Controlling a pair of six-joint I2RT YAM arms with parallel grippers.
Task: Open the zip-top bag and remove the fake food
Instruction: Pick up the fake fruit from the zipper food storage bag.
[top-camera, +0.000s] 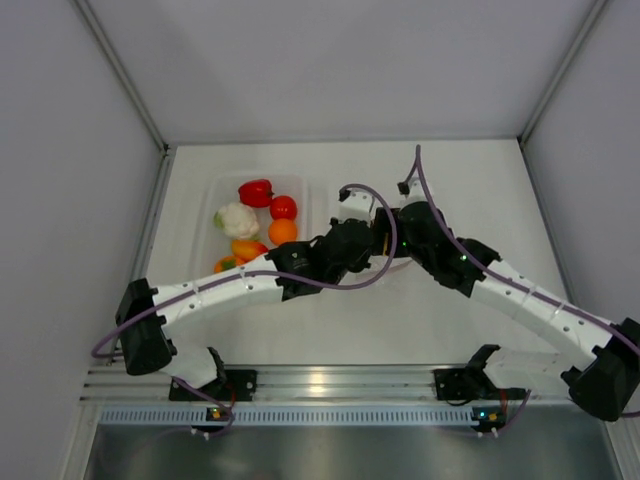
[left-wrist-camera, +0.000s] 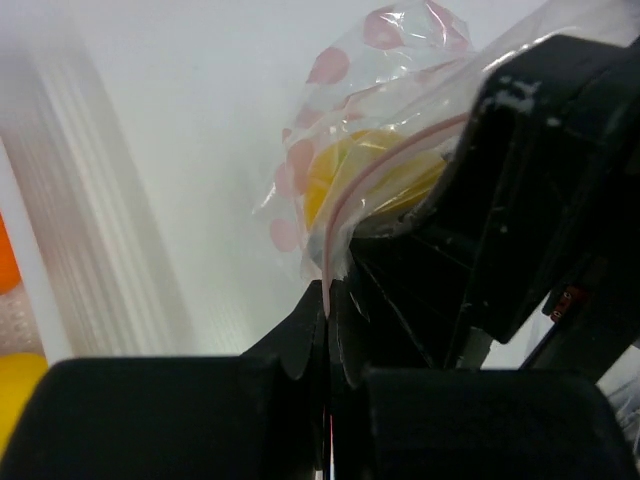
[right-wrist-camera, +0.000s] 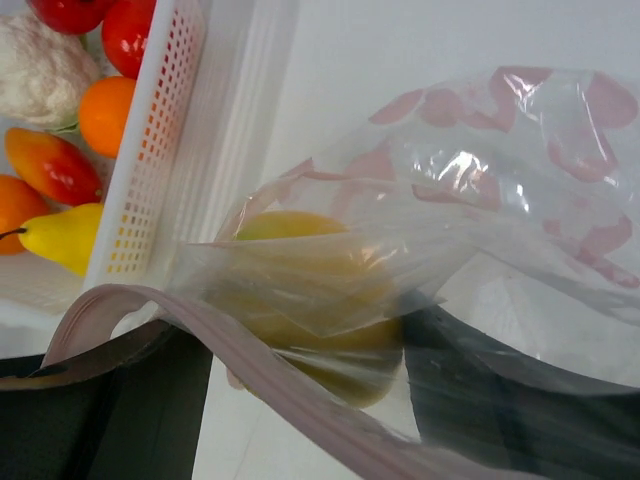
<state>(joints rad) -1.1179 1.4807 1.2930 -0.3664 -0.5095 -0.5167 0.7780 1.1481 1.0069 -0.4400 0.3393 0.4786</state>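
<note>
The zip-top bag (left-wrist-camera: 370, 110) is clear with pink dots and a pink zip strip (right-wrist-camera: 260, 375). It holds a large, rounded yellow-orange fake food, which also shows in the left wrist view (left-wrist-camera: 350, 170). My left gripper (left-wrist-camera: 328, 290) is shut on the bag's pink strip at one corner. My right gripper (right-wrist-camera: 310, 340) has its fingers wide apart, and the bag with the fake food lies between them, the strip draped across. In the top view both grippers (top-camera: 365, 235) meet at the table's middle and hide the bag.
A clear tray (top-camera: 222, 190) with a white perforated wall (right-wrist-camera: 170, 120) stands left of the grippers. It holds a red pepper (top-camera: 256, 192), a tomato (top-camera: 283, 208), a cauliflower (top-camera: 237, 220), an orange (top-camera: 283, 231) and other fruit. Grey walls enclose the table.
</note>
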